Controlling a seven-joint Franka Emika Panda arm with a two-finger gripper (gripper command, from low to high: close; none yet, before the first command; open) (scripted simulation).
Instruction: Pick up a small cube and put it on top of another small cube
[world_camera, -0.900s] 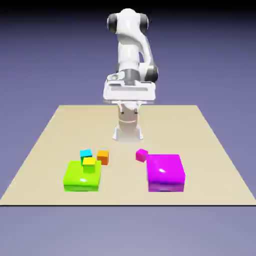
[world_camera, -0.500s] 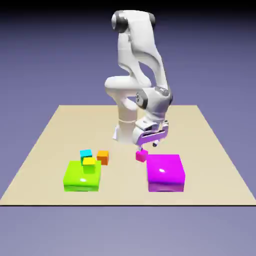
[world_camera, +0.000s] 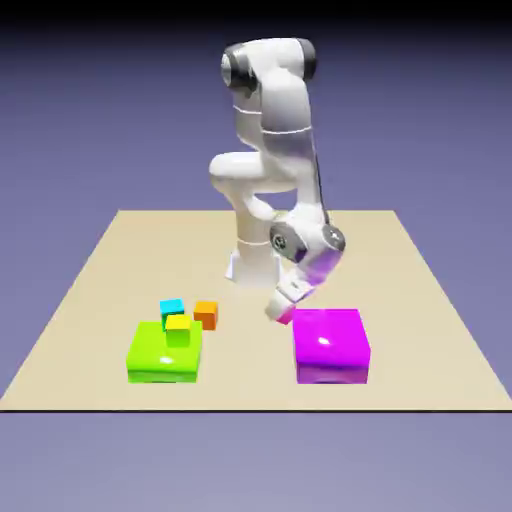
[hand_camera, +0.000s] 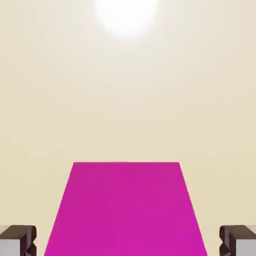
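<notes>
Beside the large magenta block, the gripper straddles the small magenta cube, fingers unclenched; centring before closing seems advisable.

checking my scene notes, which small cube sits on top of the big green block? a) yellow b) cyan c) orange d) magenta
a: in the exterior view the yellow cube rests on the green block, while the cyan cube and orange cube sit on the table behind it.
</notes>
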